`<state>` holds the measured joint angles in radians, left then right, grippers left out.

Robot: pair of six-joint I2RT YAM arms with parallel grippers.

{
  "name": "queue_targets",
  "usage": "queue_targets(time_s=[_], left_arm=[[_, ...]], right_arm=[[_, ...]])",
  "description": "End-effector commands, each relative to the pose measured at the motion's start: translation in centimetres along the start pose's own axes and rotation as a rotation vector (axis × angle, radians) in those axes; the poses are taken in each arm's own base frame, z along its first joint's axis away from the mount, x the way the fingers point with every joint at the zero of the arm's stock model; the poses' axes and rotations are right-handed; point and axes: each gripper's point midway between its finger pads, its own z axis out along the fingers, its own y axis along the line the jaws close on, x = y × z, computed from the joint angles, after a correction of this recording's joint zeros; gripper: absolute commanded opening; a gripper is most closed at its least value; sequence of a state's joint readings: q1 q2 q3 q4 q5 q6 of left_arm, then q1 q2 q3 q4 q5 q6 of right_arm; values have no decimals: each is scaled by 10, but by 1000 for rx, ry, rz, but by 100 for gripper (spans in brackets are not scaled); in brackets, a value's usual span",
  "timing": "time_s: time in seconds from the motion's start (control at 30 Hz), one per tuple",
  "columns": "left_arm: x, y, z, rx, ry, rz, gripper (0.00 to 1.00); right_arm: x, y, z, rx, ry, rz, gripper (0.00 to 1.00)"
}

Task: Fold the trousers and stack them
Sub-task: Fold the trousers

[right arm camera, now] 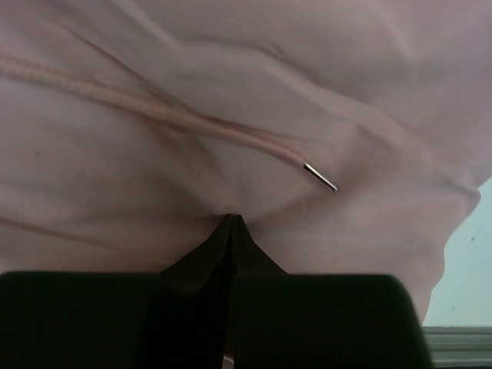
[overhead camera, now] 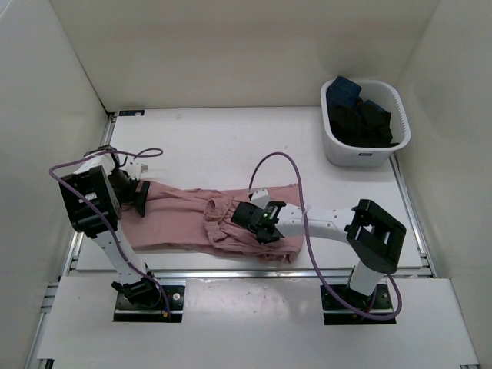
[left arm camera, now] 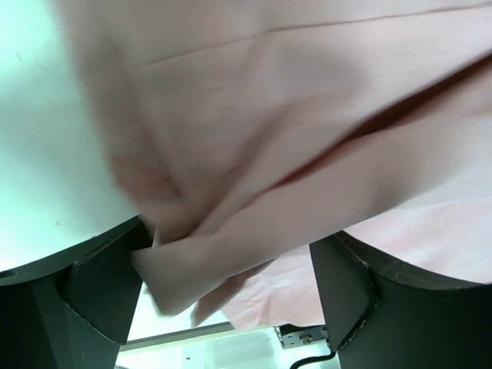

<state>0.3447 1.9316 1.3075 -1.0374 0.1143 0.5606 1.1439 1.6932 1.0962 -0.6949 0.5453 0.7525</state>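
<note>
— Where are the trousers (overhead camera: pixel 184 219)?

— On the table (overhead camera: pixel 231 138), spread sideways along its near part, between the two arms. The dusty-pink cloth runs from the left tool (overhead camera: pixel 143 198) to just past the right tool (overhead camera: pixel 244 217). A gathered, ruffled bunch (overhead camera: pixel 219 221) sits near the middle, right beside the right tool.

— How does the left tool stand?

— Open. In its wrist view the dark fingers (left arm camera: pixel 104 288) are wide apart, with a loose fold of pink cloth between them, touching the left-hand finger.

— And the right one?

— Closed. Its fingertips (right arm camera: pixel 231 231) meet in a point against the cloth, which puckers there. Whether a fold is pinched between them, I cannot tell. Just above lies the drawstring (right arm camera: pixel 154 111), ending in a small metal tip (right arm camera: pixel 320 177).

— Anything else on the table?

— A white basket (overhead camera: pixel 367 159) at the far right, well apart from the trousers, with dark clothes (overhead camera: pixel 357 115) in it. A purple cable (overhead camera: pixel 273 163) arcs over the right arm.

— Any writing to read?

— Only a small dark strip (overhead camera: pixel 131 113) at the far left corner, too small to read.
</note>
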Motion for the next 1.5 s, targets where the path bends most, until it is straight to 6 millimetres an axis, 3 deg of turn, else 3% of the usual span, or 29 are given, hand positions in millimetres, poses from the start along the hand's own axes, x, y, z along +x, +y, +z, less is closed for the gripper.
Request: queue_targets(time_s=[0.0,0.13,0.2,0.27,0.3,0.37,0.4,0.5,0.53,0.57,0.6,0.63,0.7,0.73,0.77,0.97,1.03,1.13,1.2,1.23,1.3,1.37,1.47], left_arm=[[-13,5,-5,-19,-38,-1,92],[-13,6,-8,-27,-33,-10,92],[-16,8,-10,-33,-44,-9,92],[-18,5,-12,-16,-51,-9,94],[-18,5,-12,-16,-51,-9,95],[-17,1,-12,-1,-47,-10,95],[-17,1,-12,-1,-47,-10,95],[-15,0,-13,-1,-47,-10,95],[-15,0,-13,-1,-47,-10,95],[-13,-3,-11,13,-45,-11,95],[-13,-3,-11,13,-45,-11,95],[-12,-5,-11,21,-50,-11,95],[-12,-5,-11,21,-50,-11,95],[-9,-7,-10,25,-42,-12,95],[-9,-7,-9,25,-42,-12,95],[-13,-7,-11,28,-54,-10,95],[-13,-7,-11,28,-55,-10,95],[-10,-8,-9,34,-46,-12,95],[-10,-8,-9,34,-45,-12,95],[-9,-7,-9,26,-41,-12,95],[-9,-7,-9,26,-41,-12,95],[-9,-7,-9,26,-41,-12,95],[-10,-6,-5,32,-32,-14,95]], right_arm=[[3,11,3,-35,2,61,0],[-26,-14,-1,128,-102,4,0],[-45,-30,-19,195,-157,-2,1],[-61,-52,-46,243,-220,24,17],[-73,-62,-60,269,-276,56,38],[-87,-79,-86,214,-325,161,63],[-87,-84,-90,184,-325,203,83],[-68,-90,-79,-31,-191,380,98],[-66,-107,-68,-47,-155,478,99],[-63,-114,-73,-110,-169,552,99],[-46,-103,-55,-207,-119,599,99],[-48,-119,-52,-249,-141,695,99],[-36,-120,-37,-323,-102,760,99],[-23,-128,-19,-326,-68,816,99],[-17,-116,-19,-416,-23,812,99],[-10,-97,-2,-594,3,865,99],[-14,-93,-1,-635,-17,883,98],[-4,-91,3,-646,-22,925,95],[-6,-105,3,-575,-56,940,89],[7,-112,3,-503,-18,941,89],[-1,-134,-10,-415,-103,910,89],[-17,-147,-28,-396,-177,896,95],[-36,-132,-46,-534,-223,838,99]])
